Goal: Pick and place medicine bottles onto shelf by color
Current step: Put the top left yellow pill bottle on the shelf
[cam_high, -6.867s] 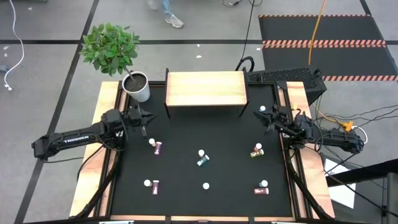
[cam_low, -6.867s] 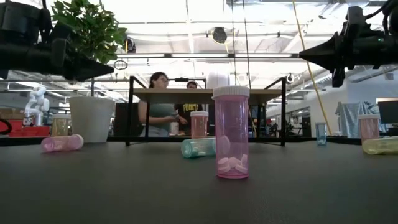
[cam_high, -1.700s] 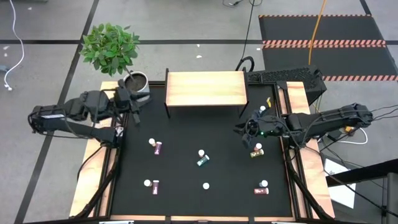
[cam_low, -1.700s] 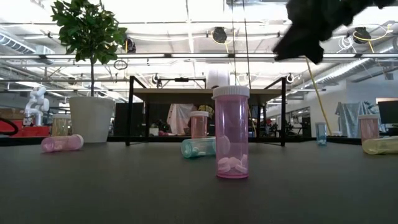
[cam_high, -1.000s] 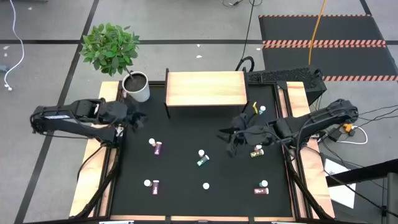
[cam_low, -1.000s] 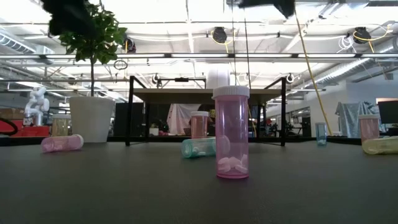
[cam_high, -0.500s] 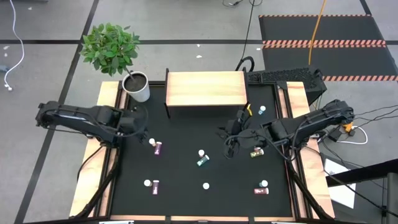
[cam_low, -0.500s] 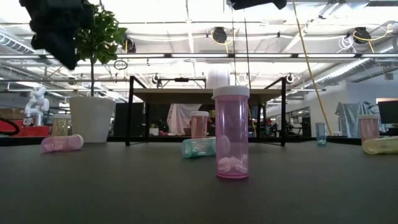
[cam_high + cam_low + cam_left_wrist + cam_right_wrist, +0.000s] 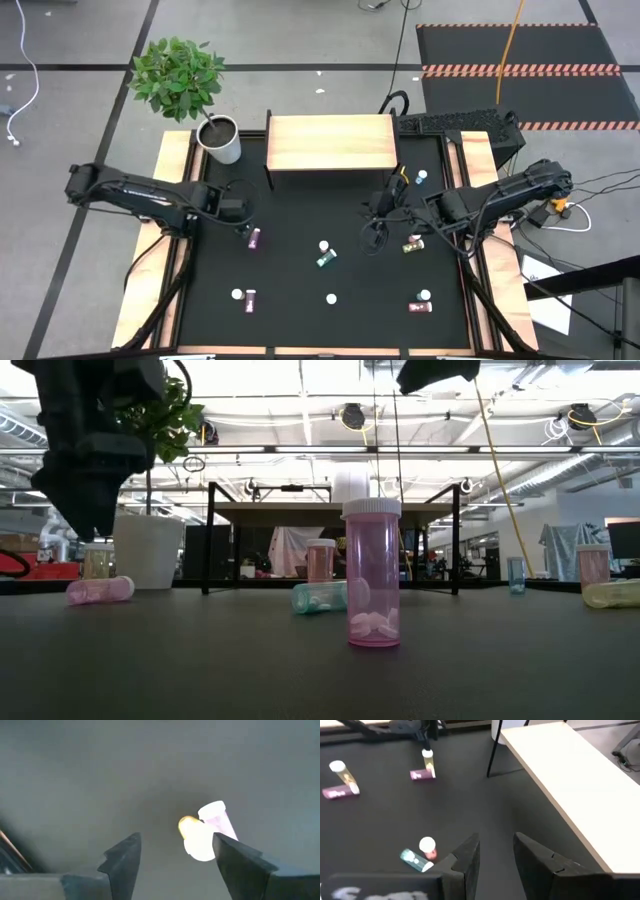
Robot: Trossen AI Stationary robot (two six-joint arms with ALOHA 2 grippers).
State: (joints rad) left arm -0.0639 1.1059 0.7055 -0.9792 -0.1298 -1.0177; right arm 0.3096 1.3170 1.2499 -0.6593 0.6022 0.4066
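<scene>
Two bottles hide partly behind the open left hand [image 9: 175, 852]: a glare-blurred yellowish upright bottle [image 9: 192, 837] and a toppled white-capped pink bottle [image 9: 218, 819]; the empty right hand [image 9: 496, 851] is parted.

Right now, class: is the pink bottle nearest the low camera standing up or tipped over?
Standing up. The pink bottle rests on its base with its white cap on top, pills settled at the bottom.

Two dark jointed arms, black wedge-shaped fingers [image 9: 122, 857].
</scene>
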